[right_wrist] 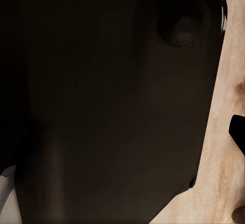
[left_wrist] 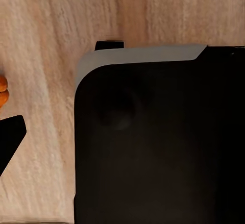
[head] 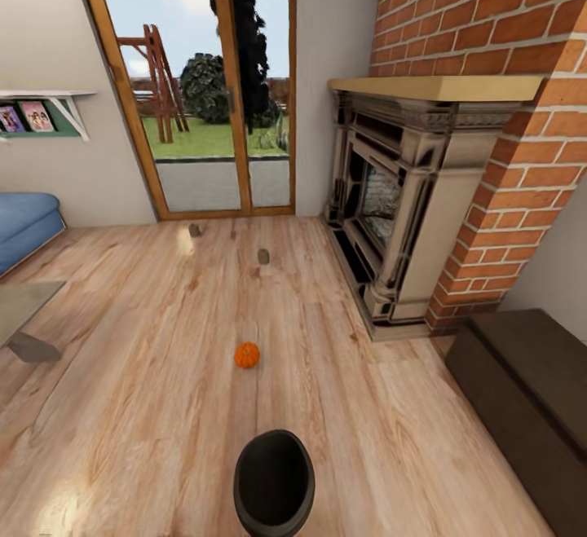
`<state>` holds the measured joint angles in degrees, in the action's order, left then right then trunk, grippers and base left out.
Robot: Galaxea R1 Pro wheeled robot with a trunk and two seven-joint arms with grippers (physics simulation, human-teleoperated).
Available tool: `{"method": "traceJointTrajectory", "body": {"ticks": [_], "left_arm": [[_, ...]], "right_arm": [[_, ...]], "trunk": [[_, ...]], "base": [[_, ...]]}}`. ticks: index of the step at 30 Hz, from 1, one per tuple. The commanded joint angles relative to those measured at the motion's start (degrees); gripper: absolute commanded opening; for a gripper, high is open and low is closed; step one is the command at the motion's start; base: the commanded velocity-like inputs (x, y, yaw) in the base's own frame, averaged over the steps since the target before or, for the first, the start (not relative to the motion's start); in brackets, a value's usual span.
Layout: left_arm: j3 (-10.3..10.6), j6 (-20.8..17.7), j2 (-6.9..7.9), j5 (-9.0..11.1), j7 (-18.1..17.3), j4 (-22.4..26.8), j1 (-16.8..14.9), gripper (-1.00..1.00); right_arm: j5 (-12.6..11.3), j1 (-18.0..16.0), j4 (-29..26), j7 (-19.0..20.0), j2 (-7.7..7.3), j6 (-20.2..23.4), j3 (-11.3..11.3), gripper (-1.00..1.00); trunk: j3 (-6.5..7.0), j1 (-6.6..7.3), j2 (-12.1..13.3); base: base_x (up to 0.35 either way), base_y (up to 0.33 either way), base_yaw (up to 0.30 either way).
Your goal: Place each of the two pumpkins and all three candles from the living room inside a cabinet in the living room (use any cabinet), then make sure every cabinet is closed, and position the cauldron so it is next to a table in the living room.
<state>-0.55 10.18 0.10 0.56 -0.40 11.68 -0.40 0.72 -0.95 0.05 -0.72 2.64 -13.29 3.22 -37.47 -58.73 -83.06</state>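
Pumpkin [head: 247, 354] alone mid-floor, just beyond cauldron [head: 274, 483] at near edge. Two candles [head: 263, 256] [head: 195, 230] farther off toward glass door [head: 210, 81], well apart. Cabinet [head: 530, 398] low at right, beside brick fireplace [head: 399, 219] (drawers shut). Jaws of both grippers: cannot tell, blocked by dark bodywork in wrist views.

Count from my head camera. One pumpkin [head: 247, 354], bright orange, alone on the wood floor [head: 147, 407]. Two candles, short and dull: one [head: 263, 256] mid-floor, one [head: 195, 230] nearer the glass door [head: 196, 81]. One dark round cauldron [head: 274, 482], just below me. One dark-brown cabinet [head: 530, 398] at my right. One fireplace [head: 399, 203] set in brick. One blue sofa [head: 24, 223]. One low surface [head: 24, 309], only its corner showing. One wall shelf [head: 49, 109] carrying two framed pictures [head: 24, 117].
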Motion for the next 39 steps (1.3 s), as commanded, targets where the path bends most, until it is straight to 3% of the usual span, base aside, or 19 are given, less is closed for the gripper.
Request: {"method": "traceJointTrajectory", "body": {"ticks": [1,13,23,39], "left_arm": [[-0.06,0.19,-0.01,0.06,-0.04,-0.07,-0.04,1.00],[0.00,0.19,-0.01,0.06,-0.04,-0.08,-0.04,1.00],[0.01,0.27,0.06,-0.03,-0.22,-0.08,-0.04,1.00],[0.03,0.27,-0.02,-0.10,-0.30,0.24,-0.04,1.00]], "right_arm": [[0.07,-0.02,0.03,-0.07,0.00,-0.16,0.29,1.00],[0.07,-0.03,0.03,-0.07,-0.01,-0.16,0.29,1.00],[0.07,-0.02,0.03,-0.07,-0.01,-0.16,0.29,1.00],[-0.02,-0.05,0.03,-0.01,0.01,-0.16,0.26,1.00]], "trunk": [[-0.04,0.00,-0.02],[-0.04,0.00,-0.02],[-0.04,0.00,-0.02],[-0.04,0.00,-0.02]], "base": [[0.001,-0.001,0.287],[0.009,0.000,0.290],[0.159,0.000,0.285],[0.107,-0.034,0.019]]}}
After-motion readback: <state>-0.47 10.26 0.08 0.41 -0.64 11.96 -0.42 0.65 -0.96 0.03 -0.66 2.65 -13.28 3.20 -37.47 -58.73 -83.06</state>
